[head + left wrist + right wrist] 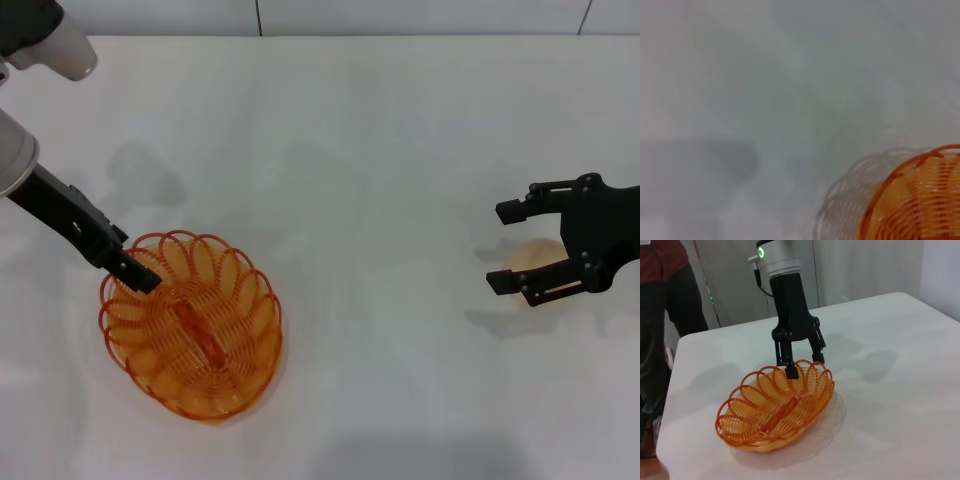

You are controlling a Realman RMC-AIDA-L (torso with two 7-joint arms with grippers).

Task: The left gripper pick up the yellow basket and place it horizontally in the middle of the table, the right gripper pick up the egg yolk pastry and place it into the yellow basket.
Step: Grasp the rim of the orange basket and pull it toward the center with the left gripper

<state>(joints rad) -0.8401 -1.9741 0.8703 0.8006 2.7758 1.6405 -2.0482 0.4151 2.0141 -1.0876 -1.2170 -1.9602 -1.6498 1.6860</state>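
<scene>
The yellow basket [190, 325] stands on the white table [350, 150] at the left; one end of it shows in the left wrist view [920, 200]. My left gripper [135, 272] is at the basket's far-left rim. From the right wrist view the left gripper [805, 366] is open, with one finger inside the yellow basket [775, 407] and one outside, straddling the looped rim. At the right, my right gripper [505, 246] is open with the egg yolk pastry [535, 262] lying below it on the table.
A person [665, 315] stands beyond the table's far corner in the right wrist view. A wide stretch of bare white tabletop [380, 300] separates the basket from the pastry. The table's back edge meets a wall [400, 15].
</scene>
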